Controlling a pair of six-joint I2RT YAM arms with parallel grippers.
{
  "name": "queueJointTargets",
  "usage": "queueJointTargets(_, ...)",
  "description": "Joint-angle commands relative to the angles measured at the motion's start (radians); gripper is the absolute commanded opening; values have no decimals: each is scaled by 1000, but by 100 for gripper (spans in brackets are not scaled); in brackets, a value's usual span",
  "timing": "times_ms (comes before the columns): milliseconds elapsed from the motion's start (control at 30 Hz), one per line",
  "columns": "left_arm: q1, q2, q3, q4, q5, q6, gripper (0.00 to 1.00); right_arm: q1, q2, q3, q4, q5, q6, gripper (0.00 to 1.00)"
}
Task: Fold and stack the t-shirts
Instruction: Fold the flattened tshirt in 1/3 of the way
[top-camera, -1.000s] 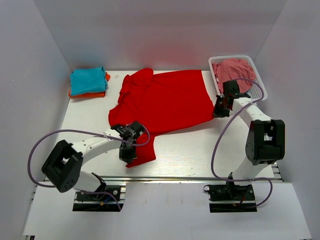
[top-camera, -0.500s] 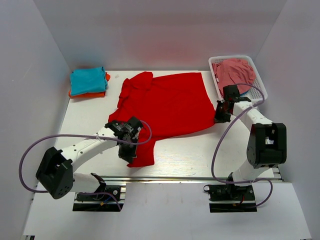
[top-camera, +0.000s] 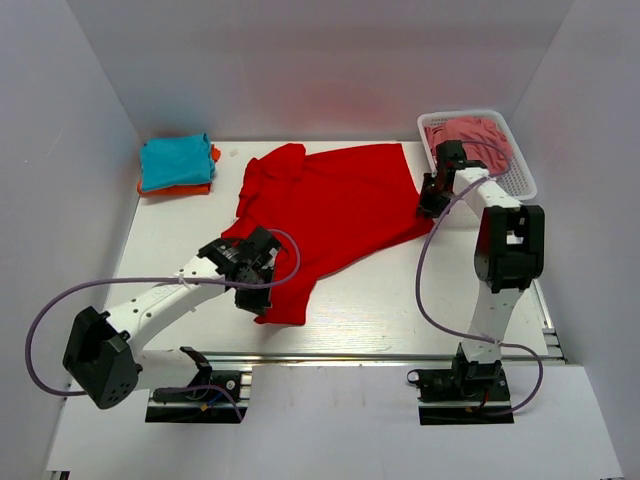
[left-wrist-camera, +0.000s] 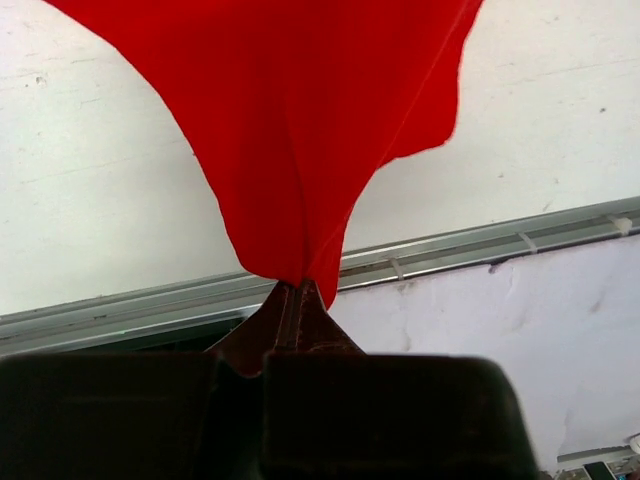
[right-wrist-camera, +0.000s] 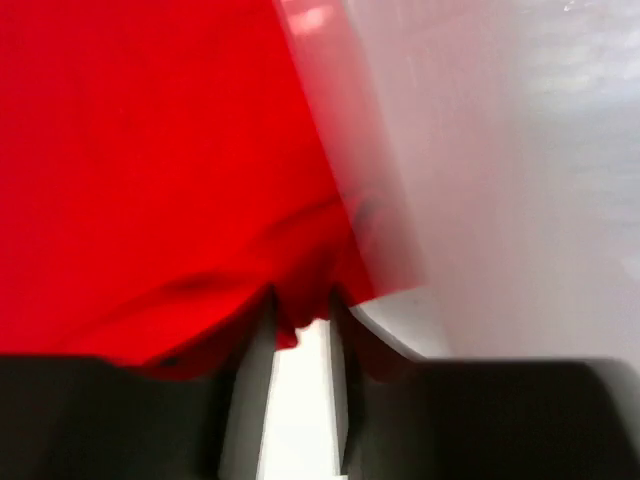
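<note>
Left gripper pinching bright red cloth t-shirt at near hem; right gripper, jaws standing apart, straddling shirt's right corner.

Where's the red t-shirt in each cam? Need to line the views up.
Top external: red t-shirt spread across the middle of the table, near corner pinched by the left hand.
Left wrist: red t-shirt hangs from the top edge, tapering into the shut fingers at centre.
Right wrist: red t-shirt, blurred, fills the left and upper part.
Shared landmark: the white table beside the cloth.
</note>
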Motion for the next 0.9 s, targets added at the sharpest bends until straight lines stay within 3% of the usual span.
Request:
queueJointTargets(0, 4, 25, -3, 47, -13, -2, 0, -6, 71, 77, -28, -46, -10, 37)
queueJointTargets(67, 4, 35, -12, 72, -13, -2, 0, -5, 78, 88, 12, -107, -39, 64)
queueJointTargets(100, 4, 48, -12, 72, -13, -2, 0, -5, 71, 84, 27, -146, -67, 69)
queueJointTargets(267, 4, 101, -12, 72, -13, -2, 0, -5, -90, -69, 266, -296, -128, 72)
queueJointTargets(333, 4, 111, -1, 72, -22, -2, 0, -2, -113, -109, 274, -276, -125, 72)
queueJointTargets(500, 4, 122, 26, 92, -22, -2, 0, -5, -109, -139, 214, -215, -96, 61)
queueJointTargets(600, 4, 131, 26, 92, -33, 7, 0, 1, -89, -128, 175, -70, -63, 61)
queueJointTargets(867, 4, 142, 35, 92, -33, 7, 0, 4, -37, -91, 168, -39, 19, 61)
